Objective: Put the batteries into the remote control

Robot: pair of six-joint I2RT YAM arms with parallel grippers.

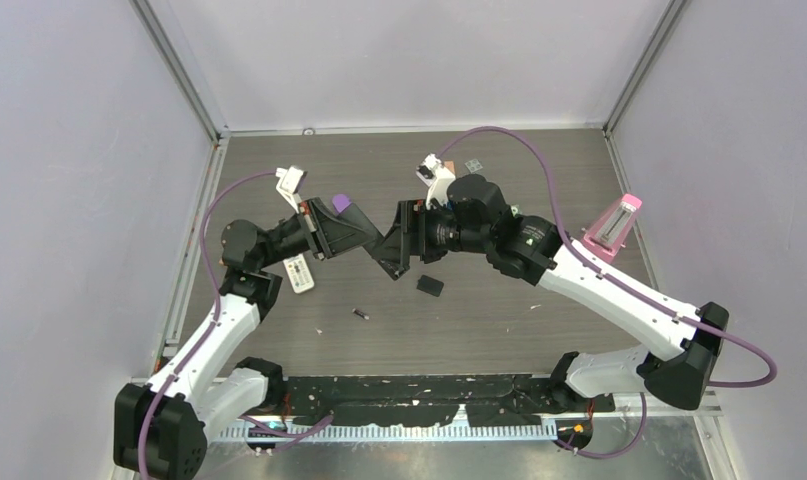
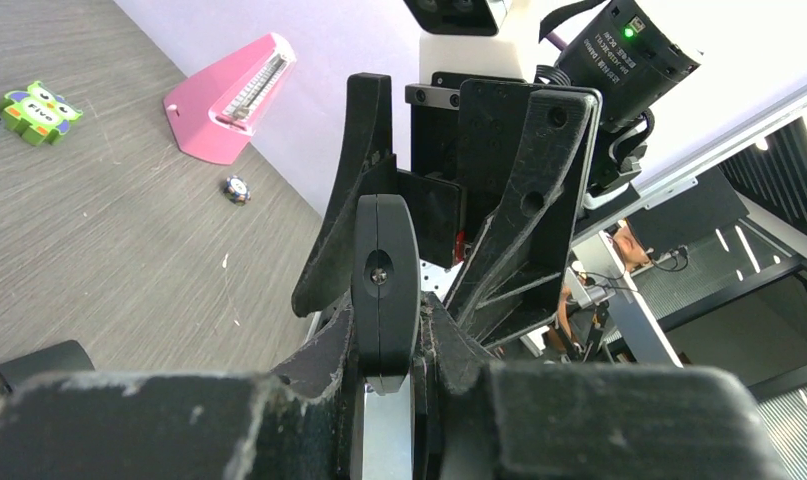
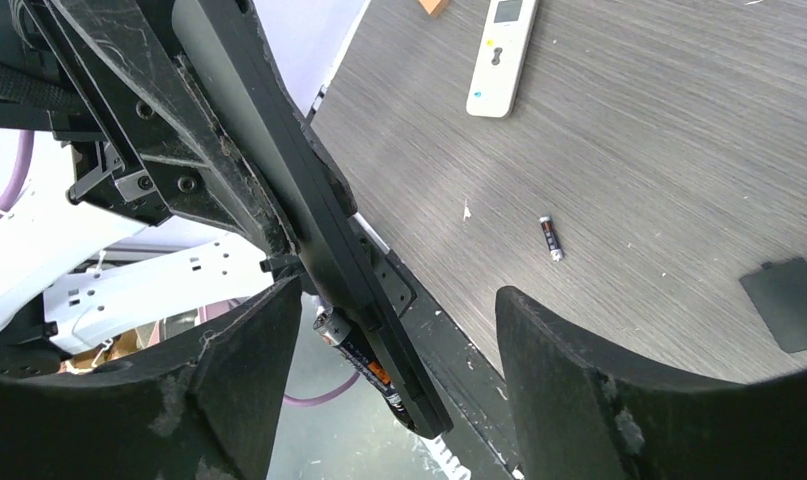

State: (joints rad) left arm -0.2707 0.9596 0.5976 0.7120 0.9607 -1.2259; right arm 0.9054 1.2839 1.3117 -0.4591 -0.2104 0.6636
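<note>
Batteries are judged light, hard, smooth and apt to roll; each is best pinched across its middle. One battery, black and orange, is seen lying against the lower end of the black remote; whether it is seated cannot be told. A second battery lies on the table, well apart from that remote. The remote is clamped edge-on by the left gripper. The right gripper is spread wide about the remote's end, with nothing gripped.
</note>
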